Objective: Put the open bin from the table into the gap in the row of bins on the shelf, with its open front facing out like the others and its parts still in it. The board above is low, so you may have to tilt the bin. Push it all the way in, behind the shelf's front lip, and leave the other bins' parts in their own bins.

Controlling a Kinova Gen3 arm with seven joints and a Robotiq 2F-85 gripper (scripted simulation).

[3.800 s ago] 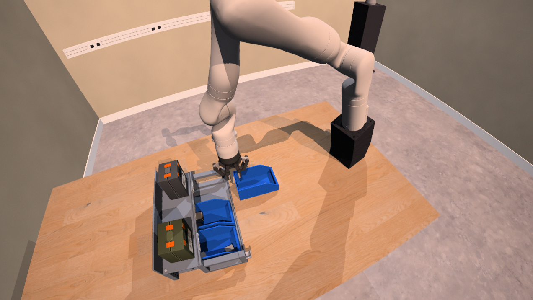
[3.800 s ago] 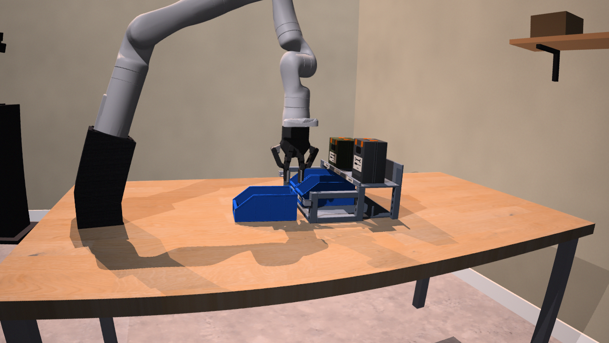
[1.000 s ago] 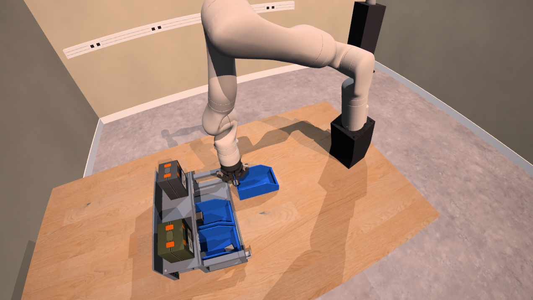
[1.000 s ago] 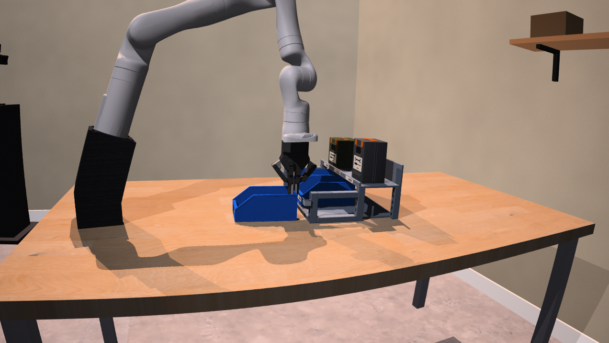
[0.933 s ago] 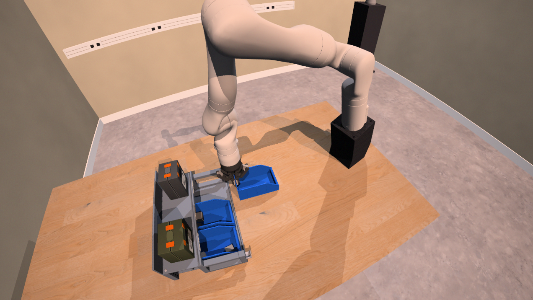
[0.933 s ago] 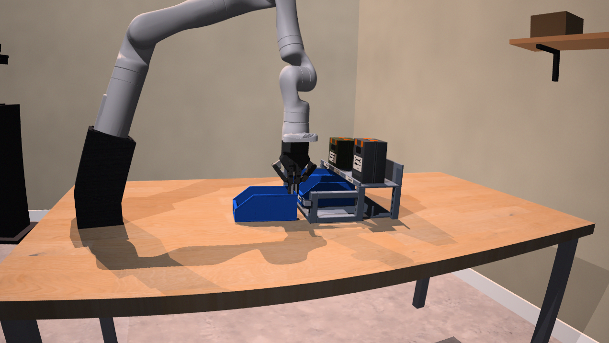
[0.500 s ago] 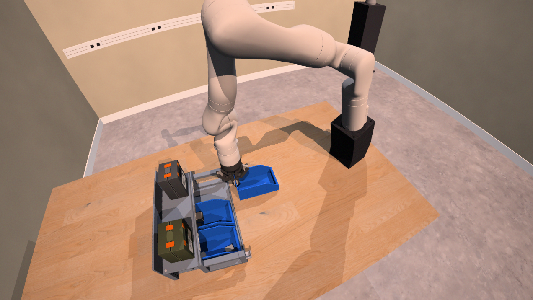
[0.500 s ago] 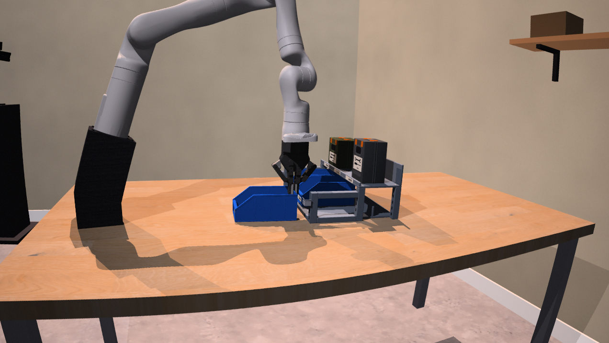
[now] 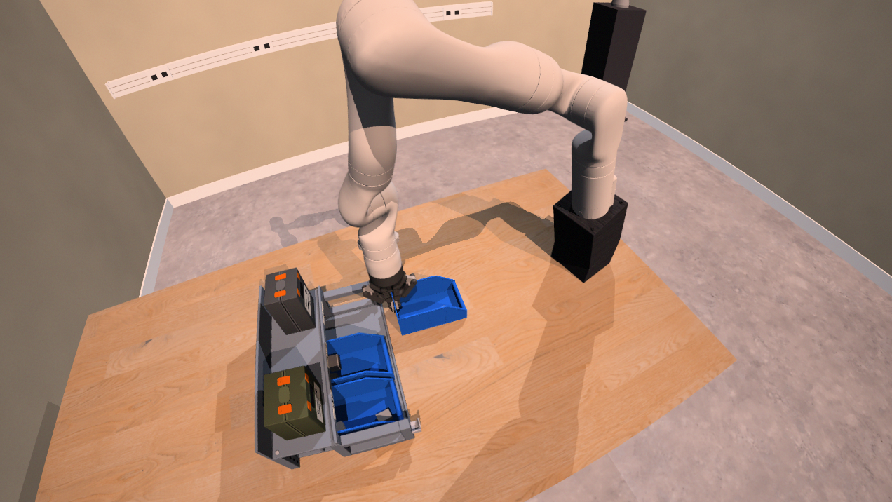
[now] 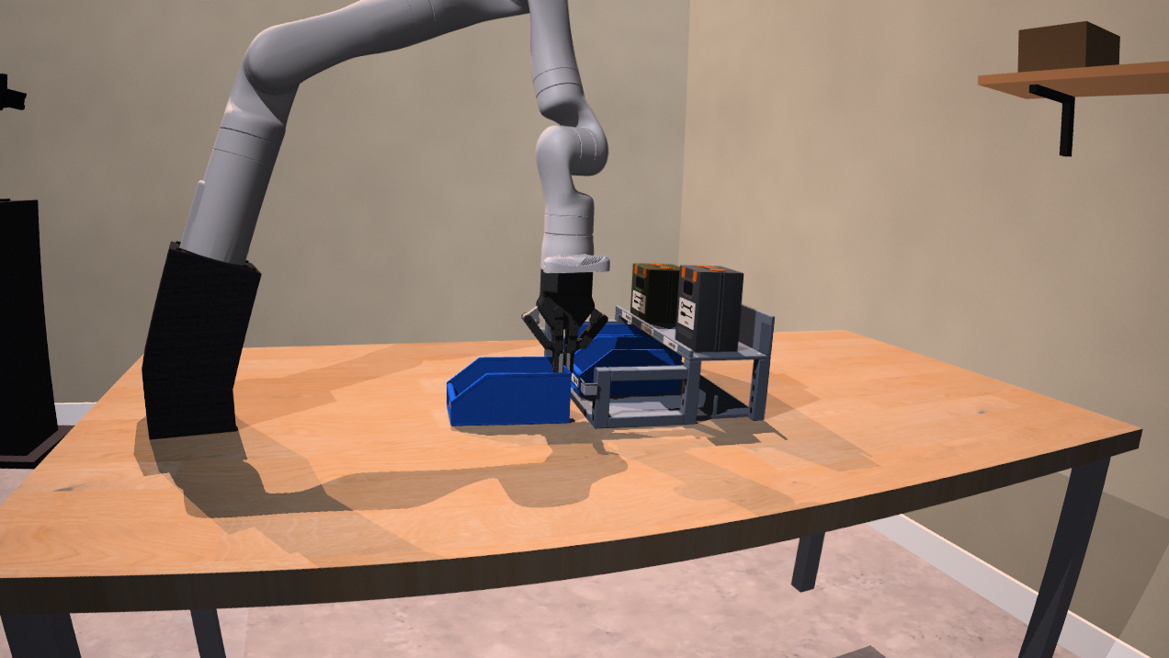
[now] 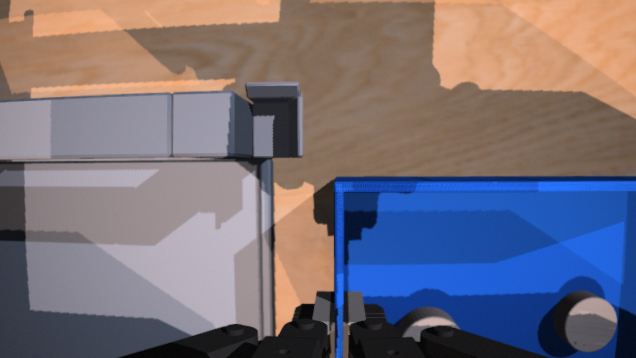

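The open blue bin (image 9: 430, 305) stands on the table just in front of the grey shelf (image 9: 336, 367), at the end where the gap (image 9: 352, 311) is. Its tall back wall is toward the shelf and its low open front points away. My gripper (image 9: 393, 304) points down and is shut on the top edge of that back wall, as the wrist view (image 11: 340, 312) shows, near the wall's middle. Two grey cylinder parts (image 11: 585, 320) lie inside the bin (image 11: 480, 260). In the side view the bin (image 10: 506, 396) rests flat, next to the shelf's front lip (image 10: 633, 416).
Two other blue bins (image 9: 357, 352) (image 9: 365, 399) sit in the shelf row beside the gap. A black case (image 9: 288, 299) and a green case (image 9: 289, 402) stand on the low board above. The arm's black base (image 9: 590, 233) is at the table's far side.
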